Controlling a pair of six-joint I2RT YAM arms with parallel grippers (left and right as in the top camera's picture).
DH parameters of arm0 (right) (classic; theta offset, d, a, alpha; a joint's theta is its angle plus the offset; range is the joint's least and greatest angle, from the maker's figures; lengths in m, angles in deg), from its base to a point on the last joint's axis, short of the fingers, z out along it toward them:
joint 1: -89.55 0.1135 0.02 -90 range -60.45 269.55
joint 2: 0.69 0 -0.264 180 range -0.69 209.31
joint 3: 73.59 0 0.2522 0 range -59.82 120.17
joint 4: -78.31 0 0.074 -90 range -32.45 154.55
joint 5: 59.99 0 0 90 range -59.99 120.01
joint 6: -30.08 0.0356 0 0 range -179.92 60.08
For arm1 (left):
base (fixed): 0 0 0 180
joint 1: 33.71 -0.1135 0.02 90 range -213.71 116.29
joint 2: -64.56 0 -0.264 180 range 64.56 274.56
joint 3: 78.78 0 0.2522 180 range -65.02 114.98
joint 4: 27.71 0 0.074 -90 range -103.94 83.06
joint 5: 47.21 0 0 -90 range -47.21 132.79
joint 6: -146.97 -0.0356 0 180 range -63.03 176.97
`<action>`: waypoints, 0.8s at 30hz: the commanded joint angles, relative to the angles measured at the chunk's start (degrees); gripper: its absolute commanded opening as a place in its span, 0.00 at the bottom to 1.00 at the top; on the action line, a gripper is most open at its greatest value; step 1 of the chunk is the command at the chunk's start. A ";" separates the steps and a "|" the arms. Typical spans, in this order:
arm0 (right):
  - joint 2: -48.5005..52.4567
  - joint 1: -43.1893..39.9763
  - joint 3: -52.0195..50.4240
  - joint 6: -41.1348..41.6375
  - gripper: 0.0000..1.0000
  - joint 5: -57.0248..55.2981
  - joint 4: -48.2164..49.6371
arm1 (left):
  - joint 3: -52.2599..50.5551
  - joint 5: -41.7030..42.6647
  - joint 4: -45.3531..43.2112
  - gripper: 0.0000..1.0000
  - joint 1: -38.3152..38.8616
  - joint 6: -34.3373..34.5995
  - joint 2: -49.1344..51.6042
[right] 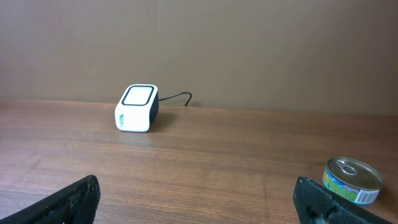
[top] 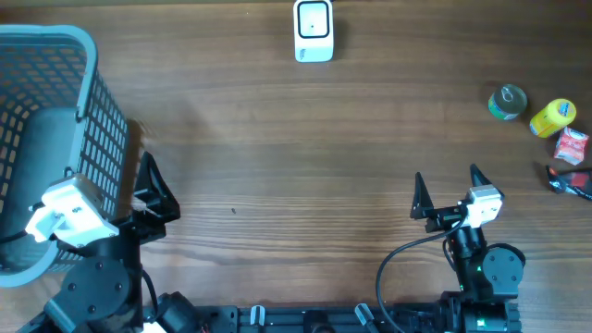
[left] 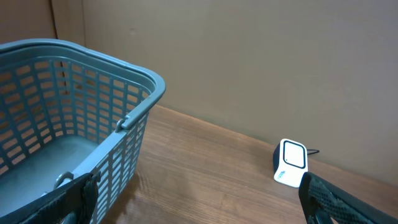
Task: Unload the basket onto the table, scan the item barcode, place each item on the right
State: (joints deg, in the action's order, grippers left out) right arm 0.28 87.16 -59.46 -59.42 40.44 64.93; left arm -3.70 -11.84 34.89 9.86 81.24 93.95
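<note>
A white barcode scanner (top: 314,30) with a dark-rimmed window stands at the far middle of the wooden table; it also shows in the left wrist view as the scanner (left: 290,163) and in the right wrist view as the scanner (right: 137,107). Grocery items lie at the right edge: a tin can (top: 507,102) (right: 352,180), a yellow container (top: 552,117), a red packet (top: 571,145). My right gripper (top: 448,182) (right: 199,208) is open and empty near the front, left of the items. Beside the basket, my left gripper (top: 148,180) (left: 199,211) is open with nothing in it.
A blue-grey plastic basket (top: 88,111) (left: 134,115) fills the left side of the table, its wall close to my left fingers. A dark item with red (top: 573,178) lies at the right edge. A brown wall rises behind the scanner, and its cable (right: 177,96) trails back.
</note>
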 commanded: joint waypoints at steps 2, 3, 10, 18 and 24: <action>-0.70 0.39 -0.07 1.14 1.00 -1.01 0.22 | -0.24 -0.92 -0.15 1.00 0.31 0.13 -0.24; -0.70 0.39 -0.07 1.14 1.00 -1.01 0.24 | -0.26 -0.94 -0.15 1.00 0.31 0.15 -0.24; -0.70 0.39 -0.07 1.16 1.00 -1.01 0.24 | -0.24 -0.94 -0.15 1.00 0.31 0.13 -0.24; -0.70 0.39 -0.07 1.14 1.00 -1.01 0.22 | -0.24 -2.16 -0.13 1.00 0.31 -0.07 -0.26; -0.70 0.39 -0.07 1.14 1.00 -1.01 0.24 | -4.28 13.20 -4.63 1.00 -11.34 0.17 -0.61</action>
State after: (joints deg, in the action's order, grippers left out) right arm 0.30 87.16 -59.46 -59.25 40.40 64.95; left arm -4.53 -8.19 32.86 5.03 81.26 93.95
